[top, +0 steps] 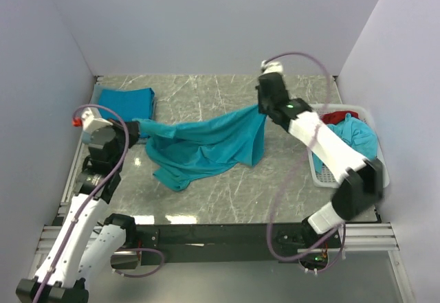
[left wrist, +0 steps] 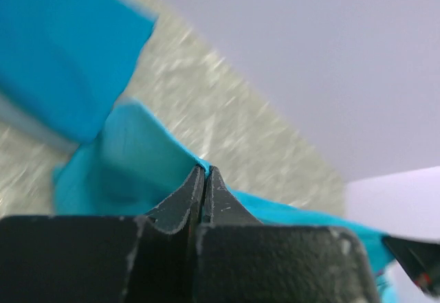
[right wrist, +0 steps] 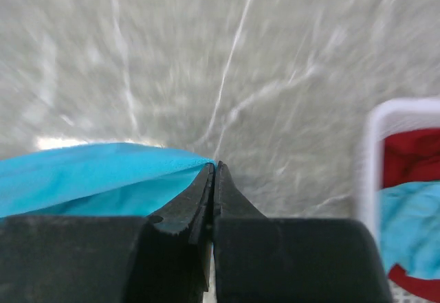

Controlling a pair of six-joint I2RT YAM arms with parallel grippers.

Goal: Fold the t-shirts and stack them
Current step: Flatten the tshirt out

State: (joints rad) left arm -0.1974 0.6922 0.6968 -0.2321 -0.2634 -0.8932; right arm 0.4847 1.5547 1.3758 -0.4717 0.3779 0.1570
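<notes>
Teal cloth hangs stretched between the two arms in the top view. This t-shirt [top: 206, 145] is well to the left of the white basket [top: 323, 176], with its top edge pulled tight and its bottom edge bunched on the marble table [top: 227, 193]. The left gripper [top: 134, 130] pinches the end far from the basket. The right gripper [top: 263, 107] pinches the end near the basket. A folded t-shirt [top: 125, 100] lies flat, far across the table from the basket. Inside the basket are one more teal shirt [top: 357, 138] and a red garment [top: 338, 117].

In the left wrist view, the left gripper [left wrist: 206, 179] has its fingers pressed tight together on a thin edge of the t-shirt [left wrist: 130, 159]. The folded t-shirt [left wrist: 62, 55] shows behind it, blurry.

In the right wrist view, the right gripper [right wrist: 214, 176] also has its fingers squeezed together on a corner of the t-shirt [right wrist: 89, 172]. The basket [right wrist: 364, 165] is just to one side, with the red garment [right wrist: 412, 155] in it.

The step looks like spreading the shirt out flat so it can be folded. To do it well, both arms should hold tight, pull gently apart, and go down together. Then the cloth should land smooth, well away from the basket, with no lumps.
</notes>
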